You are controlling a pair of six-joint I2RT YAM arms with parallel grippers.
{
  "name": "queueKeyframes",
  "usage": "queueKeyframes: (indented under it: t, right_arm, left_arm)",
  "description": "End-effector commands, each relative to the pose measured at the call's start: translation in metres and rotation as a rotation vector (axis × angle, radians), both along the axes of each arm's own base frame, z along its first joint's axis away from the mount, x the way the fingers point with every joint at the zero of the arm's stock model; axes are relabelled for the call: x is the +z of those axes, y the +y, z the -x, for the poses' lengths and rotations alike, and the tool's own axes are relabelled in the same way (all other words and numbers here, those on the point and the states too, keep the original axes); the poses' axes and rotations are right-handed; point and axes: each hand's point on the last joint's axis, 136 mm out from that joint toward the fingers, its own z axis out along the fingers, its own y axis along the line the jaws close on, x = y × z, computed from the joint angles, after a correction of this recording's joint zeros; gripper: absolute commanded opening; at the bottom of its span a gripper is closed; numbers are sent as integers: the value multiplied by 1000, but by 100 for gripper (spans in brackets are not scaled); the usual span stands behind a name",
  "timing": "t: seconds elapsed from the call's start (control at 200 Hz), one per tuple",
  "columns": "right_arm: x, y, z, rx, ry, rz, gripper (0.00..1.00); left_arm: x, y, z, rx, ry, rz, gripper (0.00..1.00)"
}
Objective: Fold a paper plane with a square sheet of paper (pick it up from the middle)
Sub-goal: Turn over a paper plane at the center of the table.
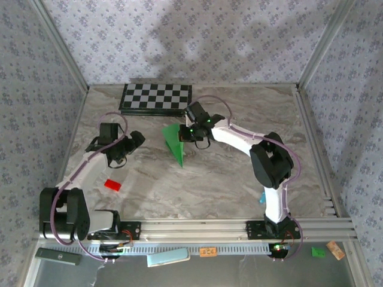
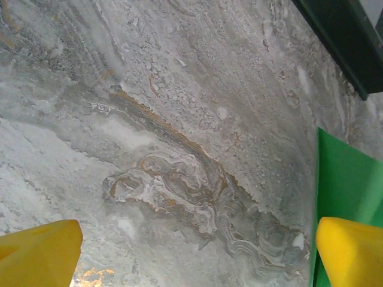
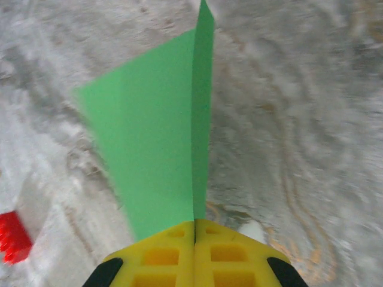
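The square sheet of paper (image 1: 175, 143) is bright green and folded along a crease into a pointed, dart-like shape, its tip toward the near side. My right gripper (image 1: 190, 133) is shut on its far end, just in front of the checkerboard. In the right wrist view the yellow jaws (image 3: 194, 230) meet on the crease, and the paper (image 3: 161, 149) stands on edge, with one wide flap spreading left. My left gripper (image 1: 119, 156) hovers open over bare marble to the left of the paper. Its yellow fingertips (image 2: 42, 251) are far apart, and the paper's edge (image 2: 350, 179) lies by the right one.
A black-and-white checkerboard (image 1: 157, 97) lies at the back of the marble table; its dark rim (image 2: 341, 36) shows top right. A small red block (image 1: 112, 185) (image 3: 12, 236) sits near the left arm. Patterned walls and metal rails enclose the table.
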Motion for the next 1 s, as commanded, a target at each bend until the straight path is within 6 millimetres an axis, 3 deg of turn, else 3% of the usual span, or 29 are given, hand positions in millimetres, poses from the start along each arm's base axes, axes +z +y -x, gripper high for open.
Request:
queueKeyframes:
  t: [0.0,0.27,0.435,0.515,0.545,0.76,0.994]
  right_arm:
    - [1,14,6,101,27,-154,4]
    - [-34,-10,3,33,95,-216,6]
    - [-52,-28,4,-22,136,-207,8]
    - [-50,-31,-1,-35,130,-220,9]
    - [-63,-37,7,-41,159,-203,9]
    - [-65,-40,7,-45,164,-205,9]
    - [-64,-42,6,-50,166,-209,9]
  left_arm:
    - [7,-12,-3,-14,-41,89,100]
    - [-11,-46,-3,-96,-16,228,94]
    - [-23,-77,1,-168,25,257,84]
    - [-26,-94,1,-207,34,280,79]
    - [-27,-100,1,-224,34,285,77]
    - [-31,-145,-2,-340,64,296,57]
    - [-36,-172,-10,-392,81,307,57]
